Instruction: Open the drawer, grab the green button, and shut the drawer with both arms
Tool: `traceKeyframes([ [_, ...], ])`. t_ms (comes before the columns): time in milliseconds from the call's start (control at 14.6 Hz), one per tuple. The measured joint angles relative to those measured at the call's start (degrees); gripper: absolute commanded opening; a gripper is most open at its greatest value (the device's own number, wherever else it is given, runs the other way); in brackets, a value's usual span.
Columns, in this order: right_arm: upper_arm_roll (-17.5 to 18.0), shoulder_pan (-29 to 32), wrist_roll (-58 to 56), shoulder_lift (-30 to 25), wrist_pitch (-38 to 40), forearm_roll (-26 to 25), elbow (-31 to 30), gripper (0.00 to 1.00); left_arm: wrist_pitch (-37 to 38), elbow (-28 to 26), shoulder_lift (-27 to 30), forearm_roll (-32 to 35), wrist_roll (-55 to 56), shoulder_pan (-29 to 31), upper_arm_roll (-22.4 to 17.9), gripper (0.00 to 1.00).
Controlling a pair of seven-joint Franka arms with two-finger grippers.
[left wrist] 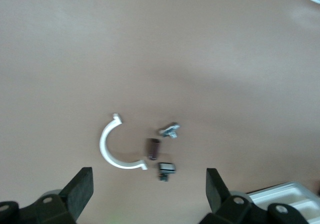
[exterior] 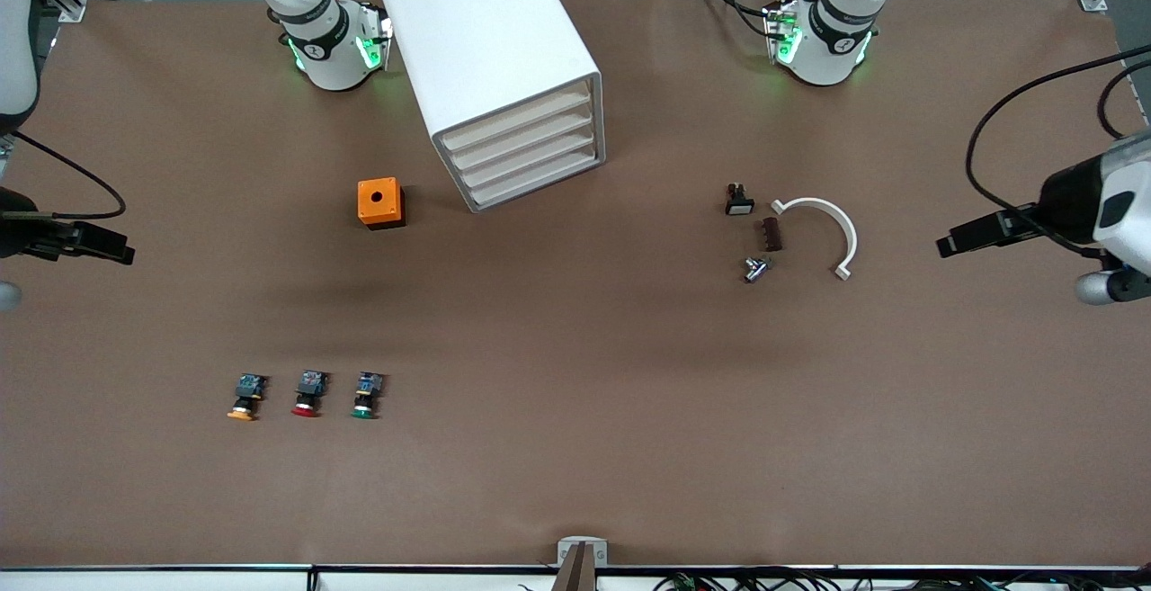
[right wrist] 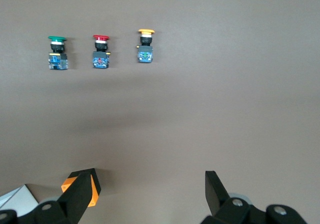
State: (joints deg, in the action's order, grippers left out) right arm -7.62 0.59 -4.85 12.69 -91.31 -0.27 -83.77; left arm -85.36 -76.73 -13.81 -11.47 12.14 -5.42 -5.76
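With both pincers wide and empty, we see the drawer (exterior: 530,155) cabinet (exterior: 490,51) at two o'clock from the right gripper (exterior: 90,245), nearer than the left gripper (exterior: 976,233).

Matt brown table (exterior: 575,348) cover, smooth white plastic cabinet (exterior: 486,42), glossy green-capped button (exterior: 365,396)

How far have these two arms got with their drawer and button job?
Nothing looks done yet. All four drawers of the white cabinet are shut, and the green button sits on the table in a row of three. The left gripper and right gripper hang open and empty, so every step remains.
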Motion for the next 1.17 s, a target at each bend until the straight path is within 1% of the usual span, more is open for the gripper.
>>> traceKeyframes([
  [137, 0.01, 0.32, -0.49, -0.02, -0.01, 0.00, 0.00, 1.00, 0.13, -0.03, 0.22, 2.52, -1.14, 1.16, 0.54, 0.99],
  [275, 0.27, 0.31, -0.51, -0.11, -0.03, 0.00, 0.01, 1.00, 0.13, -0.05, 0.25, 4.34, -1.56, 3.04, 3.07, 1.00],
  [412, 0.32, 0.31, -0.51, -0.14, -0.17, 0.00, 0.15, 1.00, 0.12, -0.19, 0.24, 6.02, -1.59, 3.73, 4.42, 1.00],
  [756, 0.48, 0.31, -0.48, -0.20, -0.35, 0.00, 2.94, 1.00, 0.09, -0.49, 0.25, 6.38, -1.91, 4.26, 4.56, 1.00],
  [893, 0.39, 0.35, -0.46, -0.29, -0.14, 0.00, 3.25, 1.00, 0.09, -1.47, 0.63, 6.49, -4.78, 4.48, 4.56, 1.00],
  [1168, 0.36, 0.66, -0.45, -1.79, 4.33, 0.01, 3.44, 1.00, -0.42, -5.77, 5.05, 6.65, -7.82, 5.01, 4.62, 1.00],
])
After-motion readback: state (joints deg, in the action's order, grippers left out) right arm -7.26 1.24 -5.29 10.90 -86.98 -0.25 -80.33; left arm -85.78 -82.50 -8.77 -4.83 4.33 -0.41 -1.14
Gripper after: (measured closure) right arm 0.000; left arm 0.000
